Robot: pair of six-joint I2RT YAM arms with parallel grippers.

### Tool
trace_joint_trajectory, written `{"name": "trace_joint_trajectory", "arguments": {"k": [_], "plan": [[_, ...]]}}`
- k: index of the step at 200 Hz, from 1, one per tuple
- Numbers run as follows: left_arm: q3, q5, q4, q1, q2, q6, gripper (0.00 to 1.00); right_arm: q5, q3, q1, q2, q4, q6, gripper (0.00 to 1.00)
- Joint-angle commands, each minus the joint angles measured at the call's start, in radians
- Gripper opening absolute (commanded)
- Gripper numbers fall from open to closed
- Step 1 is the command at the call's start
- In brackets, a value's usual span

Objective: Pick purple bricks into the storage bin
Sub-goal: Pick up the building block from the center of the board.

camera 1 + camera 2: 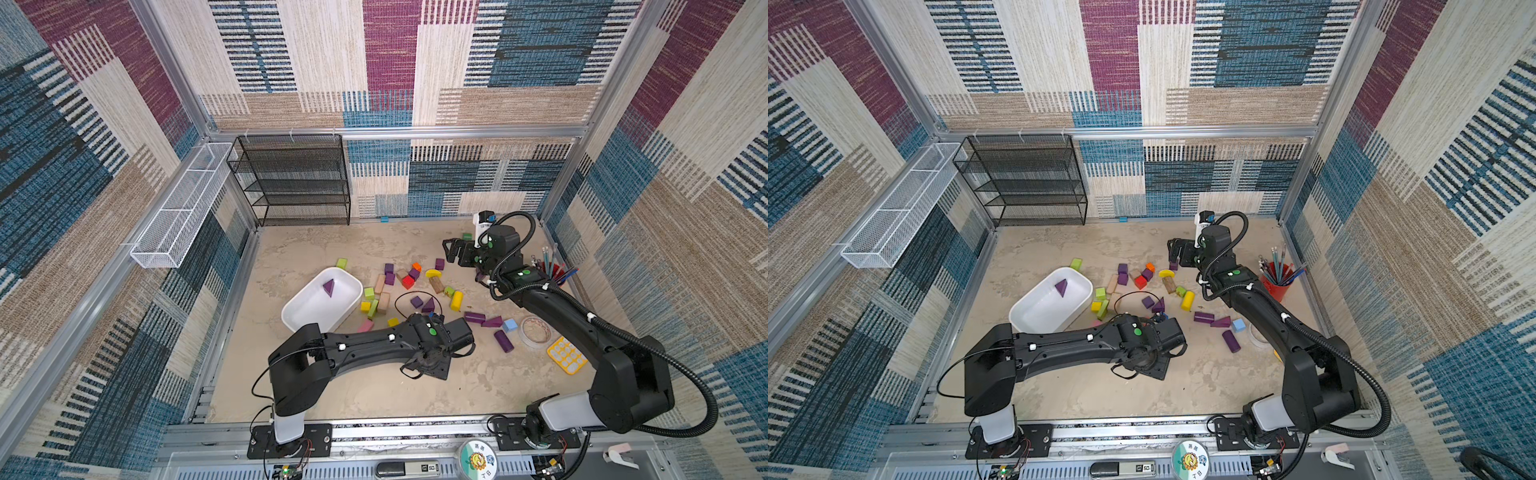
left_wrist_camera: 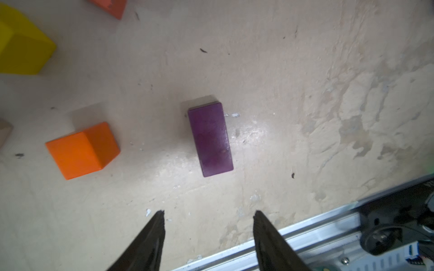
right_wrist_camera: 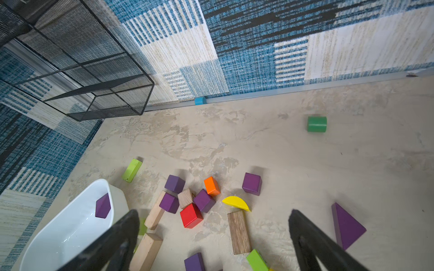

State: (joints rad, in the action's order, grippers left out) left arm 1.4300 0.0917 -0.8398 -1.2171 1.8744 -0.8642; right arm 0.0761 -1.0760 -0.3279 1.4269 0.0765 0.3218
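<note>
The white storage bin [image 1: 305,322] lies left of centre on the floor, with one purple wedge [image 1: 328,287] inside. Several purple bricks are scattered to its right: cubes [image 1: 389,268], a wedge [image 1: 429,305], an oblong [image 1: 474,318] and a cylinder [image 1: 503,340]. In the left wrist view, my left gripper [image 2: 209,212] is open above the floor. A purple oblong brick [image 2: 210,138] lies just ahead of its tips, untouched. My right gripper [image 3: 212,212] hangs wide open and empty above the far right of the pile, near a purple cube [image 3: 251,183] and a purple wedge [image 3: 347,226].
Among the purple bricks lie red, orange [image 2: 82,150], yellow, green, blue and bare-wood blocks. A black mesh rack [image 1: 291,178] and a white wire basket [image 1: 183,208] stand at the back left. A red pen cup [image 1: 1277,284], a tape roll [image 1: 535,330] and a yellow tray [image 1: 567,355] sit on the right.
</note>
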Motion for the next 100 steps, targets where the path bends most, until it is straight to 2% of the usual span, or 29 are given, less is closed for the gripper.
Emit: {"name": "trace_joint_trajectory", "arguments": {"k": [1, 45, 100], "plan": [[0.025, -0.047, 0.034, -0.006, 0.037, -0.02, 0.62, 0.041, 0.031, 0.0, -0.02, -0.054, -0.037, 1.0], [0.037, -0.024, 0.042, -0.007, 0.067, -0.015, 0.62, 0.081, 0.126, 0.0, -0.084, -0.089, -0.069, 1.0], [0.005, 0.007, 0.044, -0.007, 0.074, -0.04, 0.62, 0.101, 0.157, -0.001, -0.106, -0.111, -0.084, 1.0]]}}
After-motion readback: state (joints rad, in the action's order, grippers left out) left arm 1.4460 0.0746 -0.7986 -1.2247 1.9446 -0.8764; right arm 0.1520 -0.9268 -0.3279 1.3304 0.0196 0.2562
